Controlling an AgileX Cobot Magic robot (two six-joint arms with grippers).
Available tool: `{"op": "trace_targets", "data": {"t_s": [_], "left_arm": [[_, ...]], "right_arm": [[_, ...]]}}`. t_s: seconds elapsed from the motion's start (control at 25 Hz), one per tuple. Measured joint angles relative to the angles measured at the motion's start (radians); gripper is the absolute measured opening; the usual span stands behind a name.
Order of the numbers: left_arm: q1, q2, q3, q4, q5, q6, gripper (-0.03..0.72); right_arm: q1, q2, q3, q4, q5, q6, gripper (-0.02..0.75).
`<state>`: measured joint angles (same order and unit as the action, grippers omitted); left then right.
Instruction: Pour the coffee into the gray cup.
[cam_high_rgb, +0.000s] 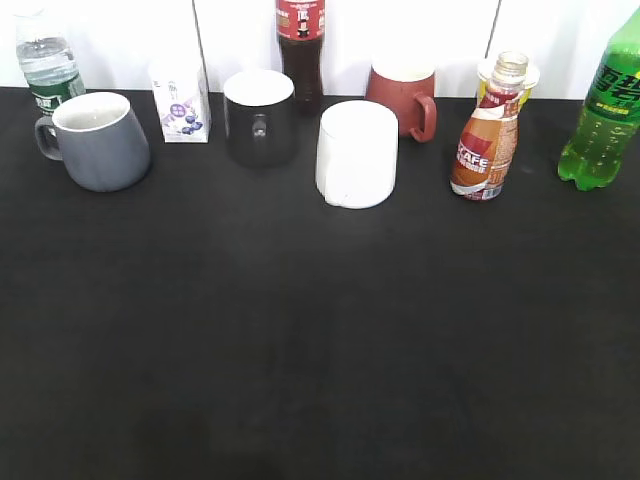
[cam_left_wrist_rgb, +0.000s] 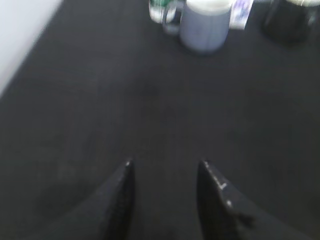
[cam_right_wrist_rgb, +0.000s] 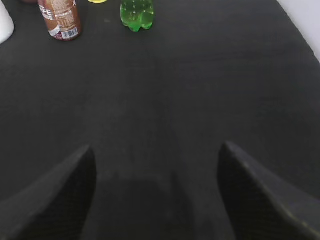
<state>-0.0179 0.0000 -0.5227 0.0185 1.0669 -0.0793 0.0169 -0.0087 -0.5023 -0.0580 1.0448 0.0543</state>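
Note:
The coffee bottle with its orange, red and white CAFE label stands upright at the back right; its top has no cap. It also shows in the right wrist view at the top left. The gray cup stands at the back left, handle to the left, and shows in the left wrist view far ahead. My left gripper is open and empty over bare table. My right gripper is open wide and empty, well short of the bottle. Neither gripper shows in the exterior view.
Along the back stand a water bottle, a small carton, a shiny black mug, a tall cola bottle, a white mug, a red-brown mug and a green soda bottle. A black cloth covers the table.

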Motion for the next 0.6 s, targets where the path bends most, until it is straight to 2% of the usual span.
{"op": "trace_targets", "data": {"t_s": [0.24, 0.6], "left_arm": [[0.000, -0.007, 0.000, 0.000, 0.001, 0.000, 0.244], [0.000, -0.007, 0.000, 0.000, 0.001, 0.000, 0.241]], "right_arm": [[0.000, 0.000, 0.001, 0.000, 0.000, 0.001, 0.591], [0.000, 0.000, 0.001, 0.000, 0.000, -0.001, 0.591]]}}
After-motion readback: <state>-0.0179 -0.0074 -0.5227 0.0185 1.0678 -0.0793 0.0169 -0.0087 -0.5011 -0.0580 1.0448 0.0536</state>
